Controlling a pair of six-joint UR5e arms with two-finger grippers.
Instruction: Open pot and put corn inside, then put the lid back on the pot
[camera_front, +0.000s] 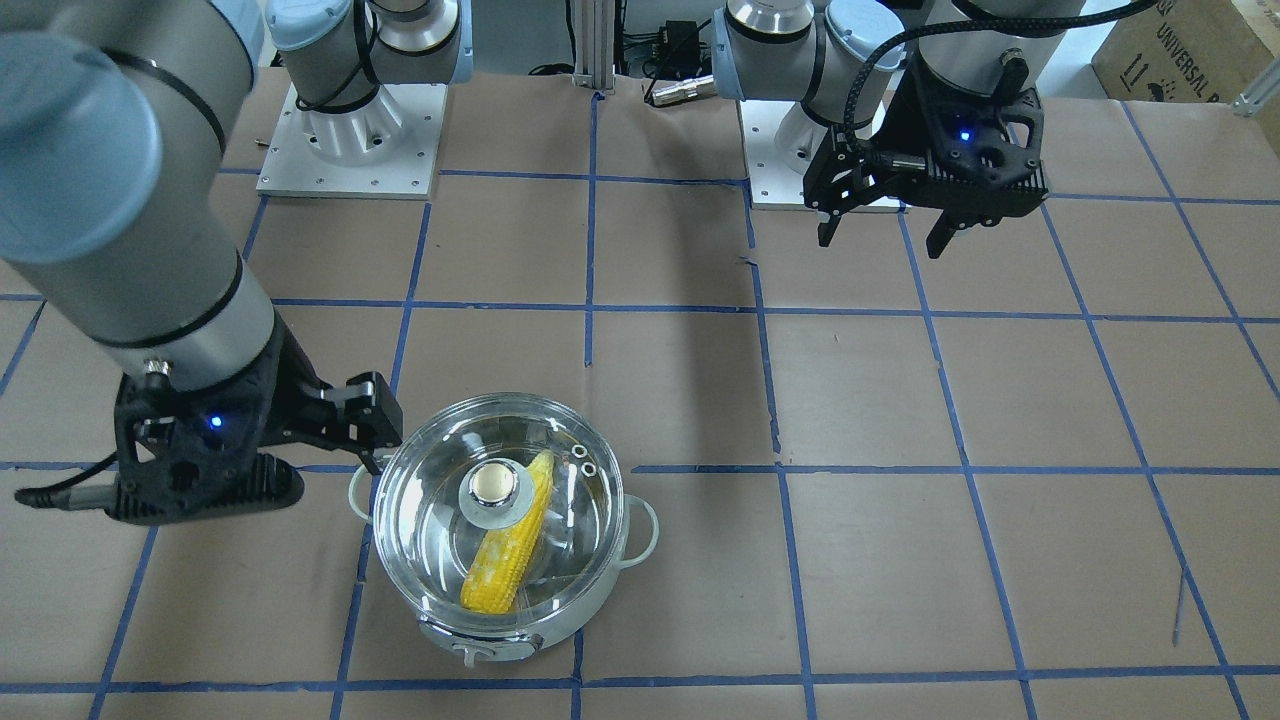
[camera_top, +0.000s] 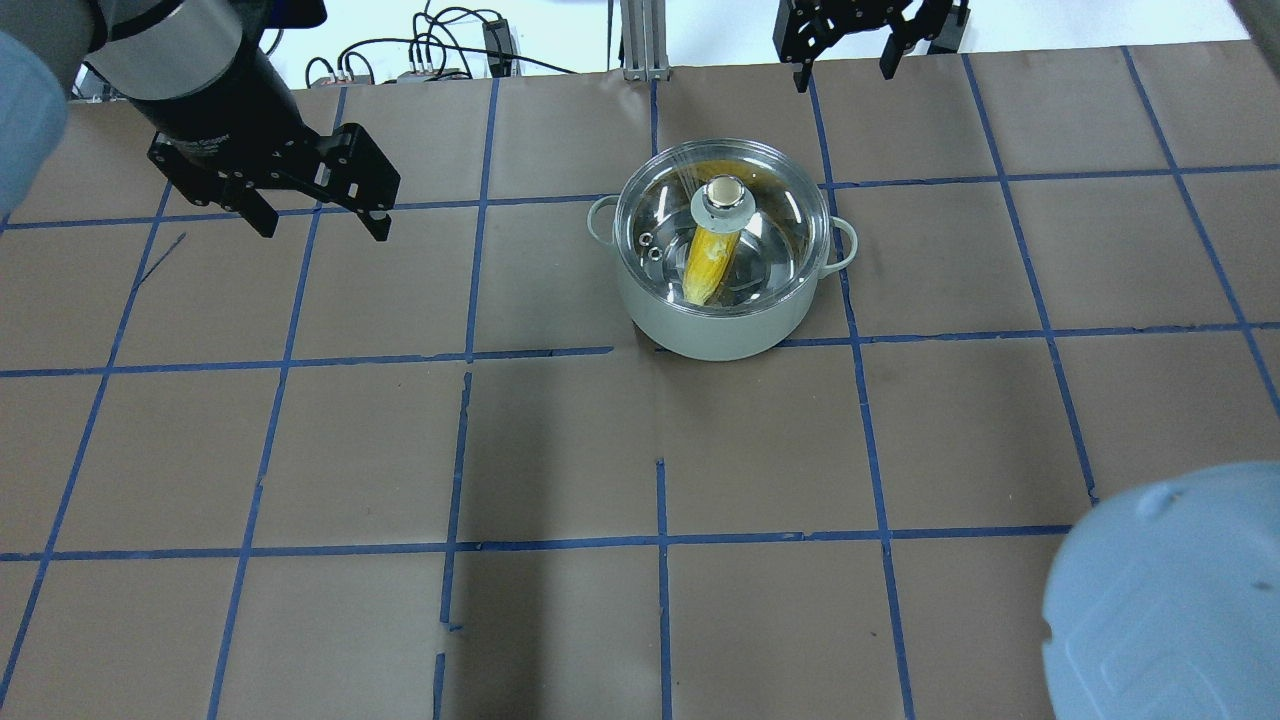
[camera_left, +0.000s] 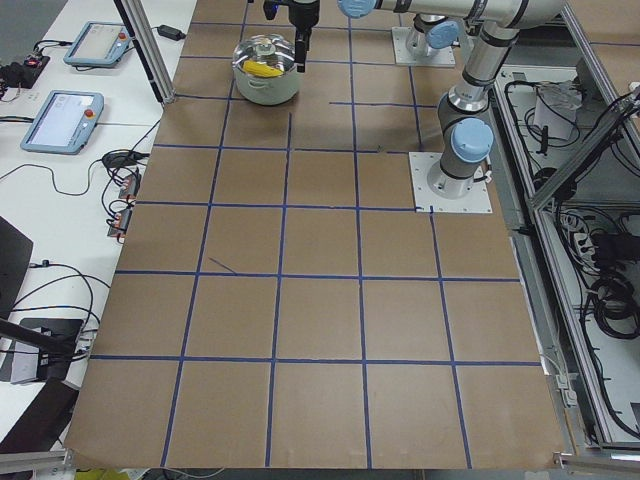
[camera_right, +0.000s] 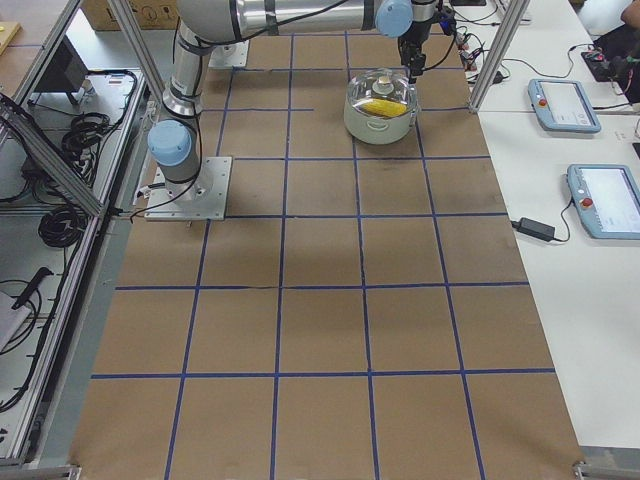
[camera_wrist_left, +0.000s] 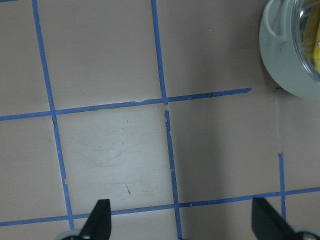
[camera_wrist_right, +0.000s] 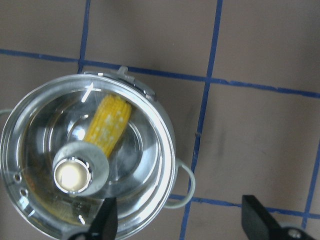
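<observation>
The pale green-white pot (camera_front: 500, 645) stands on the table with the clear glass lid (camera_front: 440, 520) on it. The yellow corn (camera_front: 505, 560) lies inside, seen through the glass. The overhead view shows the pot (camera_top: 700, 330), lid (camera_top: 775, 225) and corn (camera_top: 710, 262) too. My right gripper (camera_front: 372, 440) is open and empty, hovering well above the pot's side handle; its wrist view looks down on the lid (camera_wrist_right: 142, 150) and corn (camera_wrist_right: 107, 122). My left gripper (camera_front: 882, 240) is open and empty, far from the pot, and shows in the overhead view (camera_top: 325, 232).
The table is brown paper with a blue tape grid (camera_top: 660, 545). The arm bases (camera_front: 350, 150) stand at the robot's side. Cables and an aluminium post (camera_top: 640, 40) lie past the far edge. Tablets (camera_left: 65, 115) sit on a side bench.
</observation>
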